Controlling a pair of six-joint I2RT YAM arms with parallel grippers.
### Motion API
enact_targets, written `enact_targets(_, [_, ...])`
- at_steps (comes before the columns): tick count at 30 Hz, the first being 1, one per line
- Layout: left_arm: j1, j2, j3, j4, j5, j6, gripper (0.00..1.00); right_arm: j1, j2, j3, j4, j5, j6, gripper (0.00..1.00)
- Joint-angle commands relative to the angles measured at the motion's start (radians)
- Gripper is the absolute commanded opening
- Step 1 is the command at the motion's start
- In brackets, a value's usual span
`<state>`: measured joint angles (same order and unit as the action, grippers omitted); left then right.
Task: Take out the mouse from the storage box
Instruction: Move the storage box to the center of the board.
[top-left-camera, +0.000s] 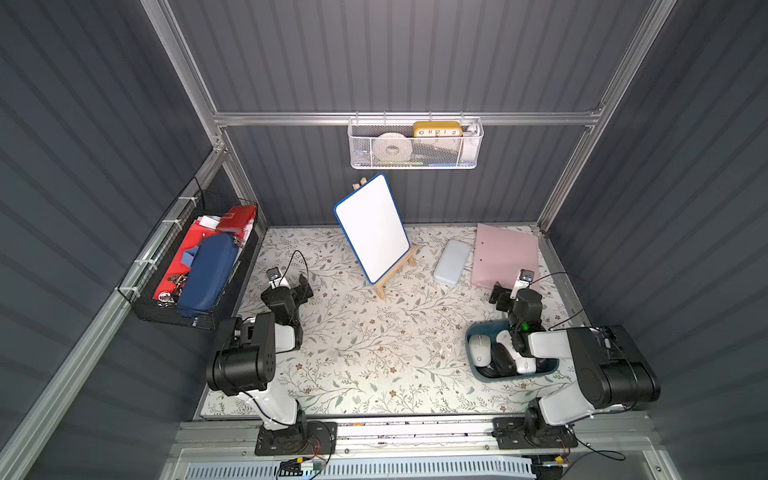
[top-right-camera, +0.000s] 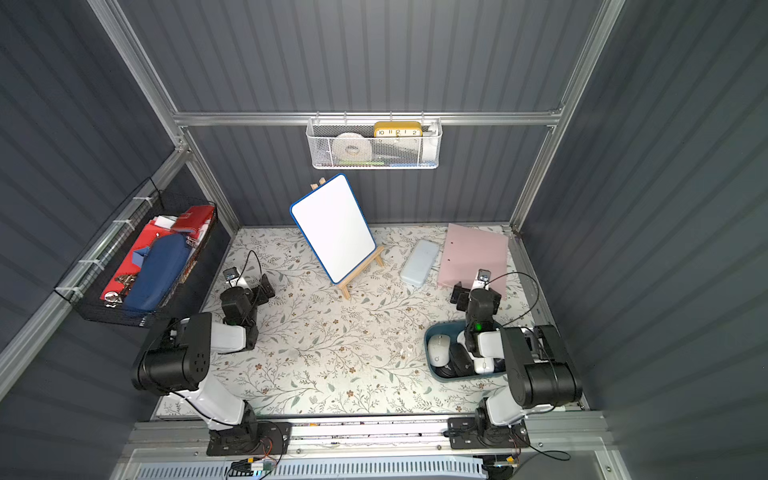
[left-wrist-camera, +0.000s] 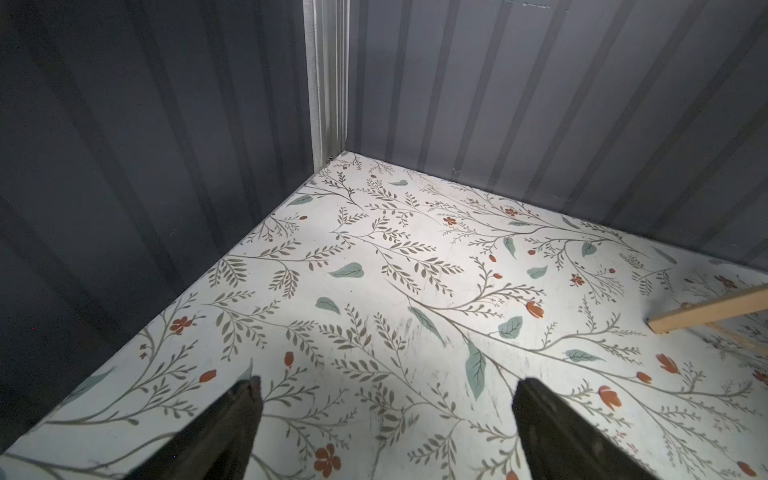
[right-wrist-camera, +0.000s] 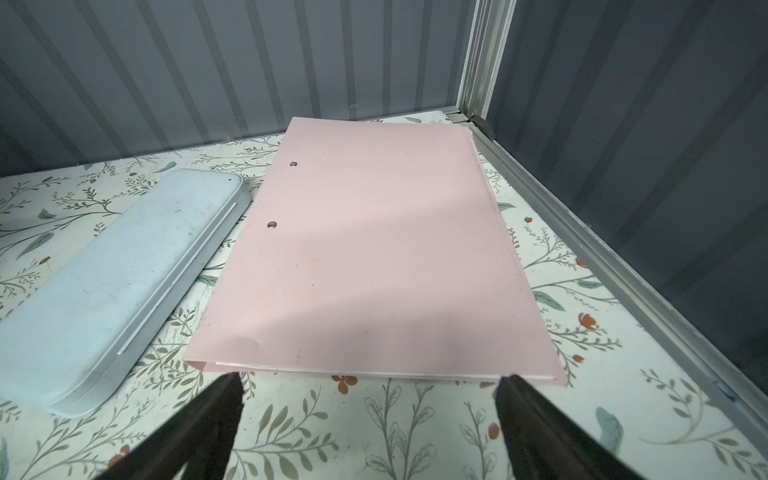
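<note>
**Both my pairs of fingers spread wide and empty, with the mice lying in the storage box.**

The floral tabletop (top-left-camera: 374, 353) carries a whiteboard (top-left-camera: 372, 228) on a small wooden easel (top-left-camera: 395, 275) at the back, and a flat pink folder (top-left-camera: 505, 255) in the far right corner. The teal storage box (top-left-camera: 473, 332) sits front right, partly hidden under my right forearm (top-left-camera: 544, 340). A pale blue case (top-left-camera: 452, 262) lies just beside the folder. In the box I make out 3 mice: a white mouse (top-left-camera: 479, 349) at its left end, a black mouse (top-left-camera: 503, 359) beside it, and a second white mouse (top-left-camera: 524, 365) against my arm. My right fingers (top-left-camera: 498, 296) hang beyond the box, at the folder's near edge. My left fingers (top-left-camera: 304, 287) hang over bare tabletop, well apart from the box.
</note>
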<state>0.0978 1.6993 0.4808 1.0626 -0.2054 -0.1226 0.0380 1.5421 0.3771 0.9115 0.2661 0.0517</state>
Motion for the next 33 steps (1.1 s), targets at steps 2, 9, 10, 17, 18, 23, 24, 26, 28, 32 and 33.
enact_targets(2, [0.000, 0.000, -0.010, 0.021, -0.004, -0.011, 0.99, -0.005, 0.004, 0.004, 0.004, 0.009, 0.010, 0.99])
enact_targets(9, [0.000, 0.001, -0.010, 0.020, -0.004, -0.015, 1.00, -0.006, 0.006, 0.005, 0.004, 0.006, 0.011, 0.99])
enact_targets(10, [0.000, 0.002, -0.010, 0.020, -0.004, -0.015, 1.00, -0.007, 0.006, 0.005, 0.006, 0.006, 0.011, 0.99])
enact_targets(17, [0.000, 0.001, -0.010, 0.020, -0.004, -0.015, 0.99, -0.007, 0.000, -0.001, 0.008, 0.002, 0.006, 0.99])
enact_targets(18, [0.000, 0.002, -0.011, 0.019, -0.003, -0.015, 1.00, -0.007, -0.004, -0.007, 0.014, -0.009, 0.001, 0.99])
enact_targets(23, [-0.003, -0.021, -0.019, 0.037, 0.031, 0.025, 0.99, -0.005, -0.051, -0.040, 0.054, -0.111, -0.048, 0.99])
enact_targets(24, [-0.014, -0.052, -0.014, 0.000, 0.045, 0.041, 0.99, -0.002, -0.068, -0.045, 0.048, -0.119, -0.055, 0.99])
enact_targets(26, [-0.060, -0.134, 0.005, -0.102, -0.019, 0.057, 0.99, 0.011, -0.123, -0.056, 0.013, -0.113, -0.064, 0.99])
enact_targets(28, [-0.122, -0.231, 0.003, -0.163, -0.091, 0.088, 0.99, 0.022, -0.211, -0.052, -0.081, -0.109, -0.052, 0.99])
enact_targets(32, [-0.221, -0.457, -0.003, -0.280, -0.142, 0.079, 0.99, 0.058, -0.467, 0.062, -0.478, -0.168, -0.006, 0.99])
enact_targets(33, [-0.224, -0.512, -0.011, -0.293, -0.120, 0.025, 0.99, 0.065, -0.523, 0.098, -0.561, -0.178, 0.025, 0.99])
